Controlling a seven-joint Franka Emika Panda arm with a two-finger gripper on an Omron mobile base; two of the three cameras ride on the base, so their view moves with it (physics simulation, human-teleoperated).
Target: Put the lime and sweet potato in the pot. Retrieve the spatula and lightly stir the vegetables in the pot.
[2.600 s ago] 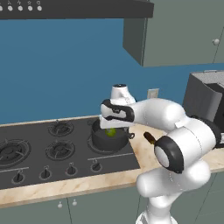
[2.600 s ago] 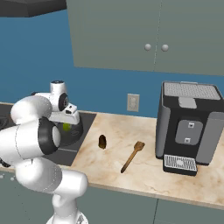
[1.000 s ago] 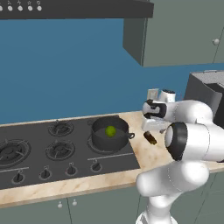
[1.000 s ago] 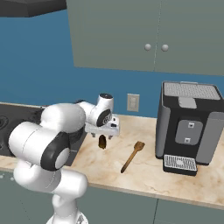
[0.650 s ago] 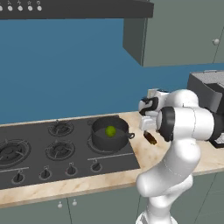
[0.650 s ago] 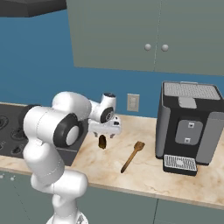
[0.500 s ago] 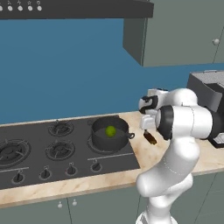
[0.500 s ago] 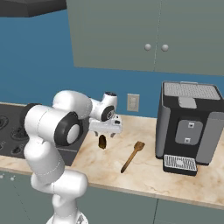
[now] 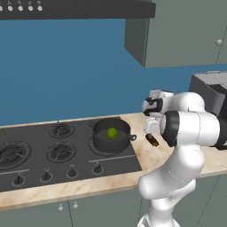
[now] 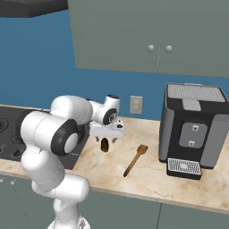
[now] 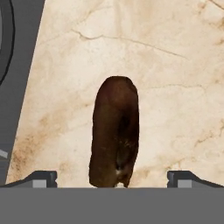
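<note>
Gripper, wide open and empty, hangs over the sweet potato; lime is potted, spatula waits at its 4 o'clock.

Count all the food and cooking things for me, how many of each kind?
Vegetables: 2, the lime in the pot and the sweet potato on the counter.
Pots: 1, the pot on the stove.
Utensils: 1, the spatula on the counter.
Total: 4
</note>
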